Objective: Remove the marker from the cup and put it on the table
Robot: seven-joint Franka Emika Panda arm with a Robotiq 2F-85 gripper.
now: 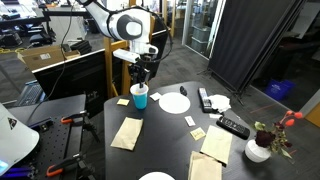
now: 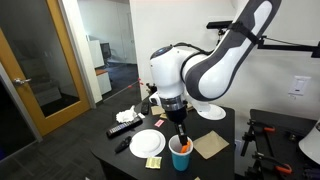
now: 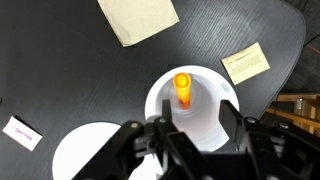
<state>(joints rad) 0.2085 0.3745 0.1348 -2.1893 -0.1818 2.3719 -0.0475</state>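
The teal-blue cup (image 1: 139, 98) with a white inside stands near the rounded edge of the dark table (image 1: 170, 132); it shows in both exterior views (image 2: 180, 157). The orange marker (image 3: 182, 90) stands upright inside it, seen from above in the wrist view within the cup's white inside (image 3: 205, 112); its tip shows at the cup's mouth (image 2: 184, 145). My gripper (image 3: 192, 125) is open, directly above the cup, its two fingers spread to either side of the marker, the fingertips at about the rim (image 1: 140, 80).
A white plate (image 1: 174, 102) lies beside the cup, another (image 3: 88, 150) farther away. Brown napkins (image 1: 127, 132), yellow sticky notes (image 3: 245, 62), black remotes (image 1: 233, 127) and a white vase with red flowers (image 1: 258, 150) are on the table. A black cart (image 1: 55, 125) with red-handled clamps stands beside it.
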